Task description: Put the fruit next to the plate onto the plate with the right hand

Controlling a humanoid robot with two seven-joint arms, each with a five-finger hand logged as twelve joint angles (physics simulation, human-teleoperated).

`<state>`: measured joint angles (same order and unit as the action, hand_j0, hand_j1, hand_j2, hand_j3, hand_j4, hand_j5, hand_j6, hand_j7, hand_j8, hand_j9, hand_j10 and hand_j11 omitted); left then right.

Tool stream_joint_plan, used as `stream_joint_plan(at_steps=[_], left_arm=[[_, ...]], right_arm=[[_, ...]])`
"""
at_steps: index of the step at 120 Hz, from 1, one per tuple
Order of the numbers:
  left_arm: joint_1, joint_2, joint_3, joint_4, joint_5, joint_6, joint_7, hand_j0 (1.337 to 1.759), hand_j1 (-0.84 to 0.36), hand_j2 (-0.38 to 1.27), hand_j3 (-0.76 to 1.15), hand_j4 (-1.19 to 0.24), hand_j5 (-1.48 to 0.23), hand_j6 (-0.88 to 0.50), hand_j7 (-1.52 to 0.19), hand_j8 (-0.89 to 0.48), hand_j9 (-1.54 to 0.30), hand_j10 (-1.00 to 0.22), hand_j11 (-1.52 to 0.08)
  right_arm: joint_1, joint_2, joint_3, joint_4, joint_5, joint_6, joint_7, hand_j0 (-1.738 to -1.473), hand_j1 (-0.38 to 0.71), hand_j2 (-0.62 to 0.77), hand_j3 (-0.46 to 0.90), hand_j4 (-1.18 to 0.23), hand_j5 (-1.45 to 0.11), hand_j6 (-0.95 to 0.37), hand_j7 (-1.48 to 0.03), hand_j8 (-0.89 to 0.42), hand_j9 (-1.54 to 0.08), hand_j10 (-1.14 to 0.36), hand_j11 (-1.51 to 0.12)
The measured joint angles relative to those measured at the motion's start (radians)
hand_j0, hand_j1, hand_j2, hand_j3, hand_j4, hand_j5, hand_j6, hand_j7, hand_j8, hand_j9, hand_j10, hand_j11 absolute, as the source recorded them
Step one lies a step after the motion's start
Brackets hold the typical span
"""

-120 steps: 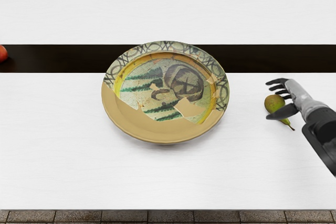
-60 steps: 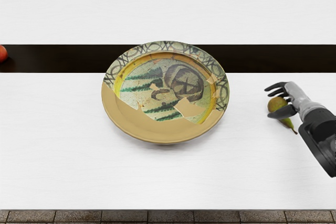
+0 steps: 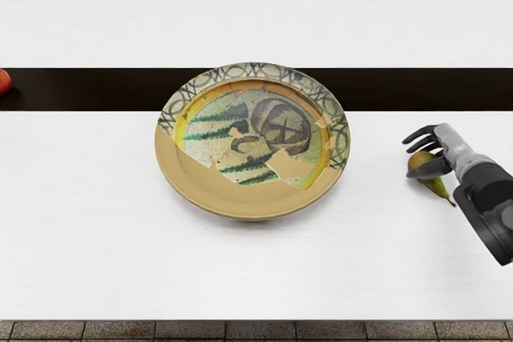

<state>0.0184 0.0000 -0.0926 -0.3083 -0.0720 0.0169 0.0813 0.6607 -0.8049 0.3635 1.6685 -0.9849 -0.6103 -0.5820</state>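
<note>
Pear (image 3: 418, 160) in right hand (image 3: 437, 152); plate (image 3: 232, 202) well apart

The plate (image 3: 200, 190) shows an ochre rim, a grey-green interlaced border and green stripes, the pear (image 3: 418, 159) is yellow-green, the table (image 3: 96, 238) white.

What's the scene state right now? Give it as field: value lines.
plate: patterned, at the centre of the white table
pear: lying on the table to the right of the plate, apart from it
right hand: fingers and thumb curled around the pear
red fruit: cut off at the picture's left edge, far from the plate
task: pear not yet on the plate
</note>
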Motion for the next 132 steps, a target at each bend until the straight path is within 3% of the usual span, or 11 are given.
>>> stream_joint_plan(at_steps=[42, 93, 132], left_arm=[[0.0, 0.0, 0.0, 0.0, 0.0, 0.0, 0.0, 1.658, 0.35, 0.0, 0.0, 0.0, 0.0, 0.0, 0.0, 0.0, 0.0, 0.0, 0.0], [0.0, 0.0, 0.0, 0.0, 0.0, 0.0, 0.0, 1.658, 0.35, 0.0, 0.0, 0.0, 0.0, 0.0, 0.0, 0.0, 0.0, 0.0, 0.0], [0.0, 0.0, 0.0, 0.0, 0.0, 0.0, 0.0, 1.658, 0.35, 0.0, 0.0, 0.0, 0.0, 0.0, 0.0, 0.0, 0.0, 0.0, 0.0]], right_arm=[[0.07, -0.006, 0.004, 0.025, 0.002, -0.001, -0.028, -1.655, 0.25, 0.21, 0.0, -0.63, -0.86, -0.64, -0.84, -0.43, -0.85, -0.42, -0.84], [0.144, 0.004, 0.004, 0.07, 0.002, 0.019, -0.03, -1.655, 0.25, 0.19, 0.0, -0.64, -0.88, -0.65, -0.85, -0.42, -0.87, -0.42, -0.85], [0.203, 0.066, 0.003, 0.074, 0.004, 0.042, -0.03, -1.656, 0.25, 0.2, 0.0, -0.63, -0.89, -0.65, -0.85, -0.44, -0.88, -0.42, -0.85]])
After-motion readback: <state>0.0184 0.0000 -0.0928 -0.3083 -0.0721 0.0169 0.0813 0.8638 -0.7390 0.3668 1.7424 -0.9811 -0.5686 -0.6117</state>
